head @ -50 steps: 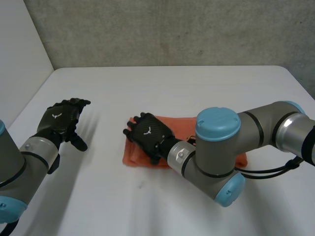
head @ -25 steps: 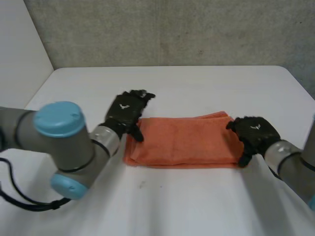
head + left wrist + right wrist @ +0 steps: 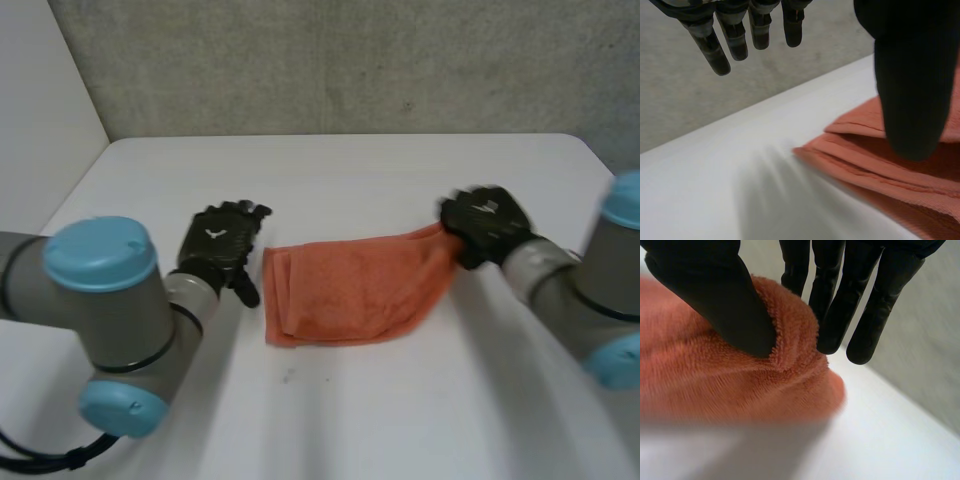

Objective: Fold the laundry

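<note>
Nearest the camera in the head view, the grey left arm (image 3: 100,300) with its light-blue cap and the grey right arm (image 3: 590,300) reach out over the white desk (image 3: 330,420). Between them the folded orange terry towel (image 3: 345,290) lies near the middle of the desk, its stacked layers showing along the edge nearer the left arm.

The left robot hand (image 3: 222,240) is just beside that layered edge. In the left wrist view the left robot hand (image 3: 910,75) is released: its fingers (image 3: 715,45) hang straight over bare desk and its thumb is over the towel's (image 3: 880,165) folds; whether it touches them I cannot tell.

The right robot hand (image 3: 485,225) is at the towel's far corner on the opposite side, which is drawn up towards it. In the right wrist view the right robot hand (image 3: 715,295) grasps the towel (image 3: 715,385), a bunched corner pinched between thumb and fingers (image 3: 835,305).

Beyond the desk's far edge stands a grey wall (image 3: 350,60).
</note>
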`<state>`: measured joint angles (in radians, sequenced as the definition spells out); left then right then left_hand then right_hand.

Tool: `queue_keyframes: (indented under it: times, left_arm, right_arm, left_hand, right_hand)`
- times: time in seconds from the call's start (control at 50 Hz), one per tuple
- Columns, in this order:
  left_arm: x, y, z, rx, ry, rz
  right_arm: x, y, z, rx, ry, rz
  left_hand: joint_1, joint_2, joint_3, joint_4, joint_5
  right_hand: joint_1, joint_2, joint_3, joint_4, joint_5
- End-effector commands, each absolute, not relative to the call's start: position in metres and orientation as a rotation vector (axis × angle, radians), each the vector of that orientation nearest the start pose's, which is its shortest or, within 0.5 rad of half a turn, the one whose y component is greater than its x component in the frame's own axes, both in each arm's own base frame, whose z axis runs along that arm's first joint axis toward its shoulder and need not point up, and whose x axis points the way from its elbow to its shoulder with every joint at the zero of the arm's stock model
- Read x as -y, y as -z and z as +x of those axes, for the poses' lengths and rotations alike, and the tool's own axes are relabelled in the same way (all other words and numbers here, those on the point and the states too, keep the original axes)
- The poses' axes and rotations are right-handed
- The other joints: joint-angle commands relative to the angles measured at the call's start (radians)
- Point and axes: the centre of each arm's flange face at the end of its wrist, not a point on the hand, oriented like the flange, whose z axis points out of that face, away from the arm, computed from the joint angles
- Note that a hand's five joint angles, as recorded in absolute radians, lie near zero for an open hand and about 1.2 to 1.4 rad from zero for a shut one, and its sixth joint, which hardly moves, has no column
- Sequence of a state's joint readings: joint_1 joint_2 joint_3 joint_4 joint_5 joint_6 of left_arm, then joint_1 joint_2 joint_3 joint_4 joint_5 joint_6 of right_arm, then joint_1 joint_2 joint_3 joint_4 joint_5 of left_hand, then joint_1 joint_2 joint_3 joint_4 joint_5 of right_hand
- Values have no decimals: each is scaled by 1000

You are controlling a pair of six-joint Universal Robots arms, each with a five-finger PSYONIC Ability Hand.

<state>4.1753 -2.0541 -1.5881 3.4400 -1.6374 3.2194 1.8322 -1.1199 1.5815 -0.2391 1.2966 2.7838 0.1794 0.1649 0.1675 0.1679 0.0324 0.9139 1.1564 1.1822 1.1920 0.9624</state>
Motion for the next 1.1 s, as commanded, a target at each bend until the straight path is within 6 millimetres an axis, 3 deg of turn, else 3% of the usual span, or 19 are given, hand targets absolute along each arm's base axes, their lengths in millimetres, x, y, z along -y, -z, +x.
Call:
queue_keyframes:
  times: [0.02,0.04,0.08,0.16,0.18,0.2,0.22,0.24,0.26,0.3,0.32,0.34,0.36,0.4,0.48,0.54,0.64,0.8,1.1]
  left_arm:
    - [253,-193,-264,-2451,2140,519]
    - [253,-194,-264,-2451,2140,519]
    - [251,-195,-261,-2447,2139,509]
    - [252,-196,-260,-2447,2138,501]
    - [254,-196,-258,-2443,2140,492]
    - [254,-196,-258,-2443,2140,492]
    - [255,-197,-258,-2439,2146,488]
    - [257,-200,-258,-2431,2158,484]
    - [257,-200,-258,-2431,2158,484]
    - [259,-202,-259,-2420,2172,486]
    - [263,-205,-261,-2410,2189,483]
    - [267,-209,-264,-2397,2216,478]
    - [267,-209,-264,-2397,2216,478]
    - [275,-213,-273,-2388,2249,475]
    - [276,-214,-284,-2407,2274,483]
    - [270,-209,-294,-2483,2246,493]
    - [249,-193,-303,-2673,2084,515]
    - [234,-173,-299,-2822,1898,470]
    - [228,-134,-291,-2889,1683,486]
  right_arm:
    - [233,-184,382,-1766,1612,-1184]
    - [233,-184,382,-1766,1611,-1184]
    - [199,-163,411,-1695,1469,-1286]
    - [183,-139,422,-1702,1385,-1340]
    - [185,-137,422,-1720,1385,-1337]
    - [185,-137,422,-1721,1385,-1337]
    - [189,-143,421,-1742,1421,-1321]
    - [195,-152,419,-1773,1479,-1295]
    - [195,-152,419,-1773,1480,-1295]
    - [216,-188,406,-1834,1646,-1173]
    - [216,-188,406,-1834,1647,-1172]
    - [232,-204,393,-1872,1718,-1097]
    - [232,-204,393,-1872,1718,-1097]
    - [247,-225,375,-1890,1758,-974]
    - [249,-230,369,-1886,1701,-882]
    - [253,-225,366,-1897,1635,-839]
    - [262,-194,364,-1967,1522,-844]
    - [270,-167,363,-2072,1406,-850]
    - [278,-129,366,-2197,1252,-924]
  left_hand:
    - [-5,10,7,7,-32]
    - [-5,10,7,7,-32]
    - [-5,10,7,7,-32]
    - [-5,10,7,7,-32]
    - [-5,10,7,7,-32]
    - [-5,10,7,7,-32]
    - [-5,10,7,7,-32]
    - [-5,10,7,7,-32]
    - [-5,10,7,7,-32]
    - [-5,10,7,7,-32]
    - [-5,10,7,7,-32]
    - [-5,10,7,7,-32]
    - [-5,10,7,7,-32]
    - [-5,10,7,7,-32]
    - [-5,10,7,7,-32]
    - [-5,10,7,7,-32]
    - [-5,10,7,7,-32]
    - [-5,10,7,7,-32]
    - [-5,10,7,7,-32]
  right_hand:
    - [482,240,214,204,259]
    - [482,240,214,204,259]
    - [482,240,214,204,259]
    - [482,240,214,204,259]
    - [158,-85,-110,-120,-65]
    - [155,-88,-114,-123,-68]
    - [-395,-637,-663,-673,-618]
    - [-705,-948,-974,-983,-928]
    - [-708,-951,-977,-987,-932]
    - [-739,-982,-1008,-1017,-962]
    - [-739,-982,-1008,-1017,-962]
    - [-739,-982,-1008,-1017,-962]
    - [-739,-982,-1008,-1017,-962]
    - [-739,-982,-1008,-1017,-962]
    - [-739,-982,-1008,-1017,-962]
    - [-739,-982,-1008,-1017,-962]
    - [-739,-982,-1008,-1017,-962]
    - [-739,-982,-1008,-1017,-962]
    - [-739,-982,-1008,-1017,-962]
